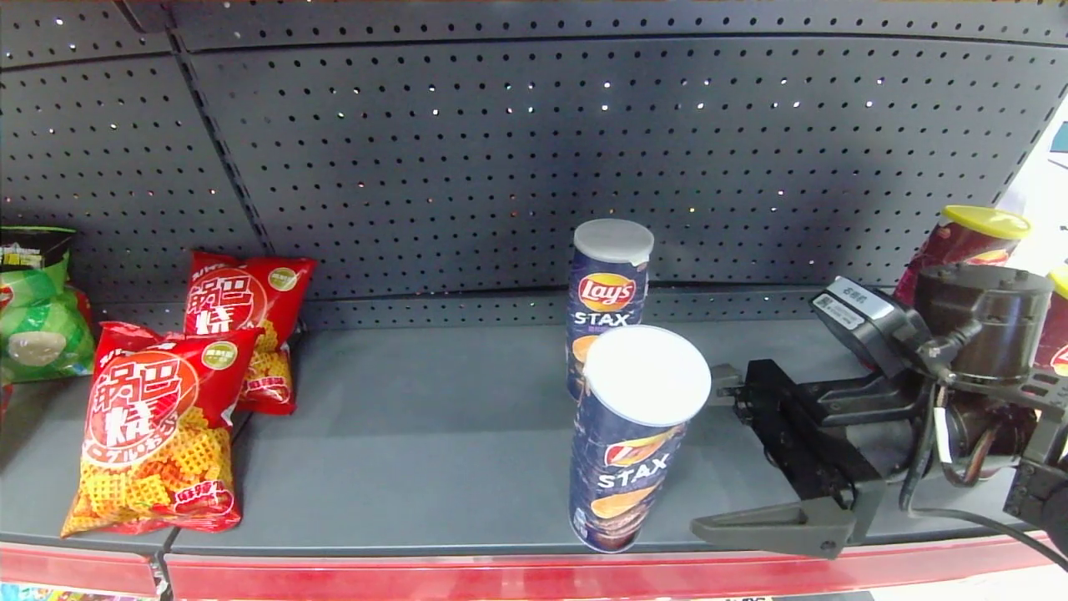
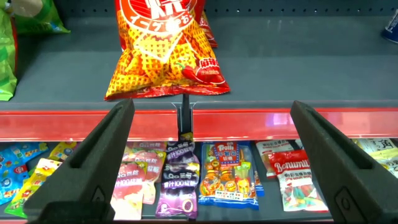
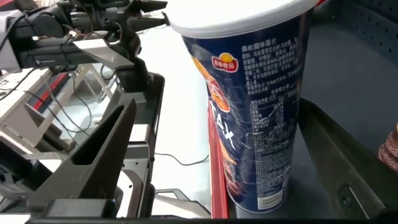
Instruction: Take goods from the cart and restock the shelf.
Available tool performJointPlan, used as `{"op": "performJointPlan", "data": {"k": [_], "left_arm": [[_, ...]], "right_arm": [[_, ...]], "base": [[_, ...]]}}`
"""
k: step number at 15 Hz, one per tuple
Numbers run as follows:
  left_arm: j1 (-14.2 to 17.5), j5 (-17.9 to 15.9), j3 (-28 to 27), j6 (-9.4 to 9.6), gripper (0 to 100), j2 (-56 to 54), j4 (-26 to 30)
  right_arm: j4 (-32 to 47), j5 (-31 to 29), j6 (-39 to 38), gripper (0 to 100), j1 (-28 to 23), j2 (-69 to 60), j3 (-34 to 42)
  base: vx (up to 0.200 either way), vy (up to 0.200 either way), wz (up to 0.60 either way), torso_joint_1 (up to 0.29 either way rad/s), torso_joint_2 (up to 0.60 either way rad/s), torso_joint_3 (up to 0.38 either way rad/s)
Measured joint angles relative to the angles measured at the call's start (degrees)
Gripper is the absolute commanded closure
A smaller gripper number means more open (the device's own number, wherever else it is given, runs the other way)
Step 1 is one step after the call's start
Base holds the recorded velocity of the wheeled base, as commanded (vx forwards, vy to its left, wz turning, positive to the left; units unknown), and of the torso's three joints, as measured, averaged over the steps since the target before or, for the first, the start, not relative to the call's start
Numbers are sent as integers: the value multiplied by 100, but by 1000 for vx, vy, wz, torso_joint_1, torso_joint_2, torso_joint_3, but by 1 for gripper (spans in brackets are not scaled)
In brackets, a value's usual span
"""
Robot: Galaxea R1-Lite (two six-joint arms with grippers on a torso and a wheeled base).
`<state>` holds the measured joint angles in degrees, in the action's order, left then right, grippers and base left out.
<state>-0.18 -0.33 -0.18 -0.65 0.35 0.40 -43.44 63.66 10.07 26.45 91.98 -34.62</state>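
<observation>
Two red snack bags sat toward the left end of the shelf [image 1: 417, 434]. The front bag [image 1: 154, 434] was close to the shelf's front edge, and its upper corner overlapped the rear bag [image 1: 250, 325], which sat nearer the back edge. A green bag [image 1: 37, 313] stood at the far left end, near them. At the right end, toward the back, stood a red can with a yellow lid [image 1: 972, 242], and a second yellow lid [image 1: 1061, 280] showed just beside it. The red front rail [image 2: 261, 121] carried a clear tag holder [image 2: 185, 118]. Below it, candy packets [image 2: 230, 177] lay side by side, with purple packets [image 2: 179, 183] just beside them.
</observation>
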Motion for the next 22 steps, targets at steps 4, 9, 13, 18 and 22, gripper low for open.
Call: {"op": "performJointPlan", "data": {"k": [4, 9, 13, 18, 22], "left_arm": [[0, -2, 0, 5, 0, 0, 0], [0, 0, 0, 0, 0, 0, -2], [0, 0, 0, 0, 0, 0, -2], [0, -2, 0, 2, 0, 0, 0], [0, -2, 0, 2, 0, 0, 0]], "right_arm": [[79, -110, 0, 0, -2, -15, 26], [227, -282, 2, 0, 6, -99, 52], [233, -363, 2, 0, 9, -177, 106], [246, -352, 57, 0, 80, -68, 65], [216, -350, 73, 0, 183, 223, -88]], "base": [[0, 0, 0, 0, 0, 0], [0, 0, 0, 0, 0, 0], [0, 0, 0, 0, 0, 0], [0, 0, 0, 0, 0, 0], [0, 0, 0, 0, 0, 0]]}}
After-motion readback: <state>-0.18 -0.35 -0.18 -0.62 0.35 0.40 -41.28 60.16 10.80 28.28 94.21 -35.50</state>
